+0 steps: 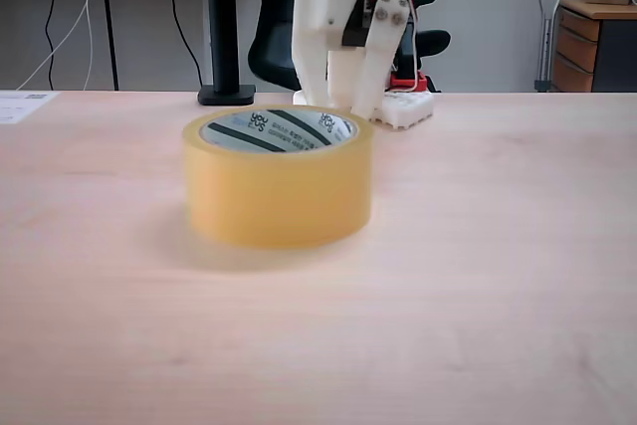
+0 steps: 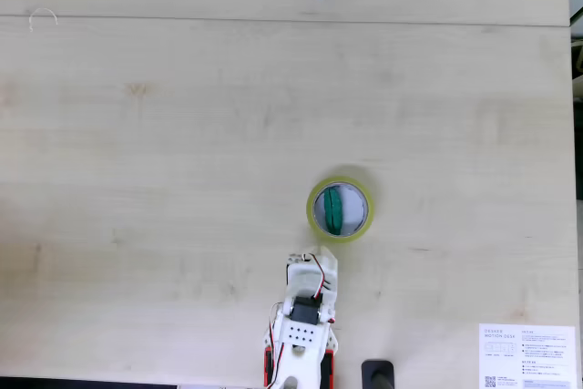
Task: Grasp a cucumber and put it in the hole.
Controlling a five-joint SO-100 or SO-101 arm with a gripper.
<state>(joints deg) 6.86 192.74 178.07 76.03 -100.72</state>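
With the cucumber [image 2: 335,210] already lying inside the hole [image 2: 351,209] of the tape roll [image 1: 278,186], I judged it best to draw the empty fingers [image 2: 313,260], whose opening, if any, I couldn't tell, straight back without nudging the roll.

White printed arm [image 1: 343,37], red wires, screws

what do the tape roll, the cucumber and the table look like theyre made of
Tape roll: translucent tan-yellow plastic film, glossy, around a printed white-grey core, likely cardboard. Cucumber: dark green, probably moulded plastic; too small to judge its finish. Table: pale wood or wood-look laminate, matte, with faint grain lines.
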